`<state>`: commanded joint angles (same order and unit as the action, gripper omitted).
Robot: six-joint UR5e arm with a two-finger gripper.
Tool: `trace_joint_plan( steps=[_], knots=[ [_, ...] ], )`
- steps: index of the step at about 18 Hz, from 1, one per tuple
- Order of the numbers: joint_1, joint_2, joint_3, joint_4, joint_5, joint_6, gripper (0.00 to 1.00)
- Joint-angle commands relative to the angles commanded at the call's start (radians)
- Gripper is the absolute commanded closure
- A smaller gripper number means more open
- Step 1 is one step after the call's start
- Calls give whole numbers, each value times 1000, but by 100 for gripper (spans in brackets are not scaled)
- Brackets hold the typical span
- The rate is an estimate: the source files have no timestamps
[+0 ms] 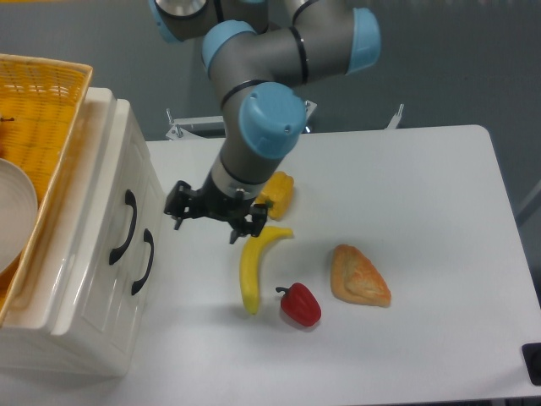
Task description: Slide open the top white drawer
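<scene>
Glossy cream-white, the top white drawer (100, 227) sits flush in its cabinet (80, 279) at the desk's (406, 178) left edge, its curved black handle (123, 227) facing the fruit, the lower drawer (127, 279) beside it. A yellow basket (38, 101) holding a white plate (15, 211) rests on the cabinet. Near the handle but apart from it hangs the gripper (207, 222), fingers spread and empty. Just right of it lie a banana (252, 269), a yellow pepper (279, 191), a red pepper (299, 304) and a croissant (359, 276).
</scene>
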<state>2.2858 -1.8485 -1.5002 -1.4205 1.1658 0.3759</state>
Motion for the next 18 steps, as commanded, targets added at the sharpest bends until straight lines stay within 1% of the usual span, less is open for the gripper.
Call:
trace_joint_plan(
  steps=[4,7,18],
  knots=[
    [-41,0,0,3,-3,-35,0],
    [-57,0,0,5,-6,-49,0],
    [-58,-9,0,9,-6,-51,0]
  ],
)
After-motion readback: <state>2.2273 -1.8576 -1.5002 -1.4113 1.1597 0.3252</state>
